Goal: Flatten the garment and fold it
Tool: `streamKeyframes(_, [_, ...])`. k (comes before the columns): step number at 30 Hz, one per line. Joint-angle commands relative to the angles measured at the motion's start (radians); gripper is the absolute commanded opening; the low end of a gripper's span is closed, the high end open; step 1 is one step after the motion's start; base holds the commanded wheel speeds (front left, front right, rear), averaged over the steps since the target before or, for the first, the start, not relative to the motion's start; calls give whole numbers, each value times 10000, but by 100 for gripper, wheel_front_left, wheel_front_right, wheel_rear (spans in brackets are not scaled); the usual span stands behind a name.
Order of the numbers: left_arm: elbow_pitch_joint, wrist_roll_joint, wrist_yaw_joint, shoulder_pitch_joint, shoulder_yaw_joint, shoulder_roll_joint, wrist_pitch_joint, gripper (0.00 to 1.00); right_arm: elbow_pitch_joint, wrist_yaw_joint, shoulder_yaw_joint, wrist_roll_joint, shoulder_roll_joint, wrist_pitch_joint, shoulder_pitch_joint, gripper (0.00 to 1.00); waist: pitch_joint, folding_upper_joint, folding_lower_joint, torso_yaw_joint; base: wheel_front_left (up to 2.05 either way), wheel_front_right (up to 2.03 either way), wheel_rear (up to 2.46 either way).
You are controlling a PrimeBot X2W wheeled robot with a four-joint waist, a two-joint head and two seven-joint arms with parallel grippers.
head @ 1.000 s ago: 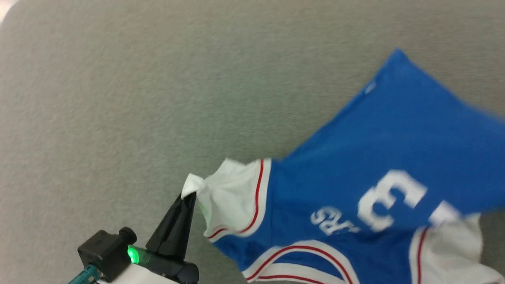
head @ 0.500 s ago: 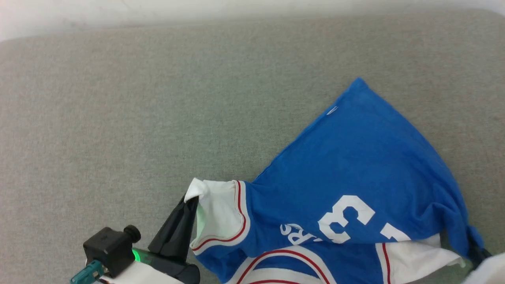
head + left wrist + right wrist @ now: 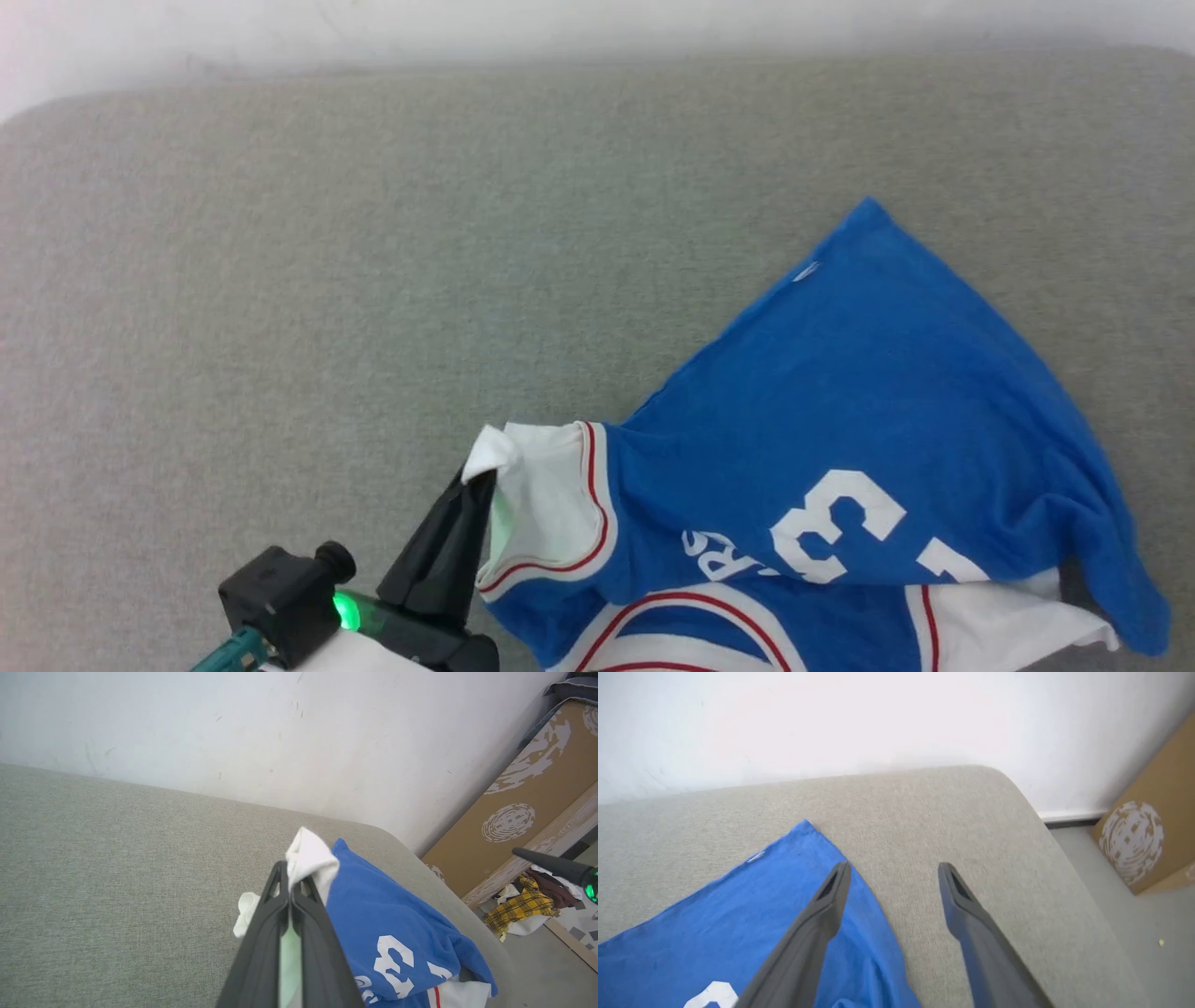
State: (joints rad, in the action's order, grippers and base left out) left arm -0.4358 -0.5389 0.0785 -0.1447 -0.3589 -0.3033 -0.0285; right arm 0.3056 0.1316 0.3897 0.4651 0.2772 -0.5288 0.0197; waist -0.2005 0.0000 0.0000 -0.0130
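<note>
Blue jersey fabric of the garment (image 3: 840,411) lies rumpled on the near right of the grey cushion (image 3: 327,233). Our left claw (image 3: 481,478) is pinched tight on its white sleeve (image 3: 546,485); our right claw (image 3: 895,870) stands spread wide above the blue edge, holding nothing.

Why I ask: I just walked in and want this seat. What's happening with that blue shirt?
A two-armed robot is flattening and folding the garment, a blue jersey. Its left gripper is shut on the white sleeve, pinching the cloth. The right gripper stands open over the shirt's edge, holding nothing. The jersey lies rumpled on the grey cushion, number side up, not yet flat or folded.
</note>
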Motion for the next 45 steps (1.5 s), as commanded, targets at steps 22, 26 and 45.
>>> streamKeyframes(22, [240, 599, -483, 1661, -1092, 870, -434, 0, -4147, -9, -4148, -864, 2169, -2223, -6105, 100, -2759, 0, 0, 2286, 0, 0, 0])
streamKeyframes(26, [356, 591, -531, 1799, -1165, 947, -523, 0, -4818, -9, -4244, -928, 2530, -1976, -6261, 100, -3015, 0, 0, 2449, 0, 0, 0])
streamKeyframes(45, [837, 616, -628, 2402, -771, 498, -470, 0, -5144, -9, -4222, -146, 2286, -1608, -6333, 0, -2235, 0, 0, 1930, 0, 0, 0])
